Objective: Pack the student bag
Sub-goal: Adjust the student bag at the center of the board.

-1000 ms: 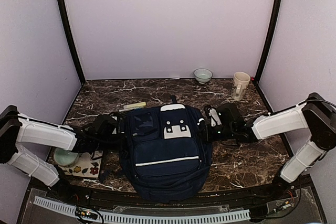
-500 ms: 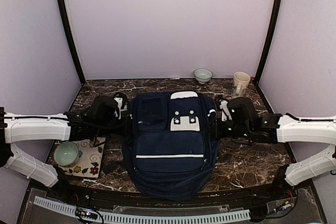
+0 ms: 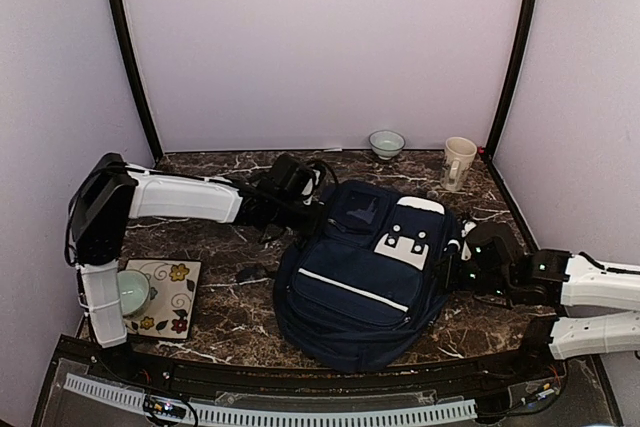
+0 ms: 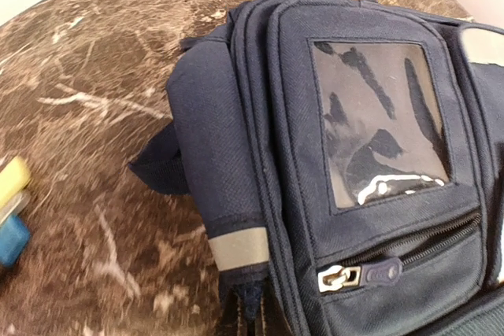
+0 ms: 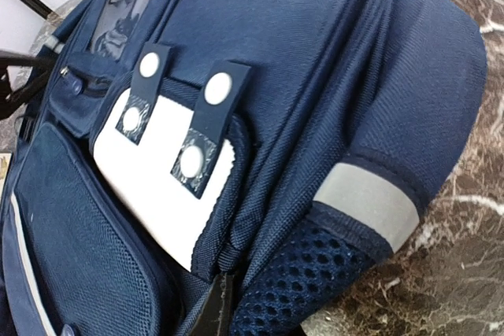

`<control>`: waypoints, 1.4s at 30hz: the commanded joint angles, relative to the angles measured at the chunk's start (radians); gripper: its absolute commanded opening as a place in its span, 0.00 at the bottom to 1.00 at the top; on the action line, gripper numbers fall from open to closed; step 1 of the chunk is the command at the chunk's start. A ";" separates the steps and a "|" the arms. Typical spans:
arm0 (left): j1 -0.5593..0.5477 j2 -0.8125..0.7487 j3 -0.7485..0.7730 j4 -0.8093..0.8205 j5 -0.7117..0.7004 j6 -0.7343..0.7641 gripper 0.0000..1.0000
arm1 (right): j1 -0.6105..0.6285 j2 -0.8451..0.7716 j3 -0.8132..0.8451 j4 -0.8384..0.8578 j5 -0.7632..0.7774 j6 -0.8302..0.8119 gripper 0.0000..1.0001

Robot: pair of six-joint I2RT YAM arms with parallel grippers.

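Observation:
The student bag (image 3: 360, 277) is a large navy backpack lying front up at centre-right, turned with its top toward the back right. Its white patch with dots (image 3: 405, 242) faces up. My left gripper (image 3: 312, 211) reaches across from the left and is shut on fabric at the bag's far-left corner, below a grey strip (image 4: 240, 248). The left wrist view shows the bag's clear window pocket (image 4: 378, 120) and zipper pull (image 4: 358, 275). My right gripper (image 3: 452, 269) is shut on a seam at the bag's right side (image 5: 228, 261), beside the mesh pocket (image 5: 315, 273).
A green bowl (image 3: 386, 143) and a cream mug (image 3: 459, 162) stand at the back. A floral mat (image 3: 165, 292) with a pale green cup (image 3: 128, 292) lies front left. A small dark object (image 3: 248, 273) lies left of the bag. Yellow and blue items (image 4: 12, 210) lie beside my left gripper.
The bag has turned clockwise and slid to the right. My left gripper swung toward the back with its corner. My right gripper drew back toward the near right with its side.

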 commanded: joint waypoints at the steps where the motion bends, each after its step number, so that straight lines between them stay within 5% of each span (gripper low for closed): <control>1: -0.008 0.094 0.211 0.061 -0.034 0.110 0.00 | 0.025 0.005 -0.020 0.160 -0.140 0.015 0.00; 11: 0.004 0.366 0.583 -0.044 -0.043 0.303 0.00 | 0.172 0.183 -0.034 0.300 -0.208 0.035 0.00; 14: 0.004 0.372 0.579 -0.039 -0.024 0.308 0.02 | 0.204 0.192 -0.024 0.266 -0.172 0.036 0.16; 17: 0.002 0.357 0.551 -0.042 -0.020 0.309 0.15 | 0.205 0.160 -0.038 0.229 -0.124 0.042 0.36; 19: -0.005 0.329 0.527 -0.035 -0.029 0.327 0.32 | 0.205 0.112 -0.046 0.207 -0.105 0.043 0.49; 22: -0.025 0.275 0.502 -0.047 -0.081 0.360 0.60 | 0.206 0.041 -0.048 0.161 -0.077 0.048 0.60; 24: -0.046 0.229 0.483 -0.055 -0.115 0.382 0.69 | 0.205 -0.011 -0.044 0.120 -0.056 0.050 0.65; 34: -0.202 -0.047 0.206 -0.028 -0.254 0.363 0.61 | 0.205 -0.224 -0.006 -0.034 -0.022 0.009 0.72; 42: -0.319 -0.160 -0.038 -0.006 -0.266 0.259 0.46 | 0.210 -0.126 -0.052 0.105 -0.172 -0.032 0.60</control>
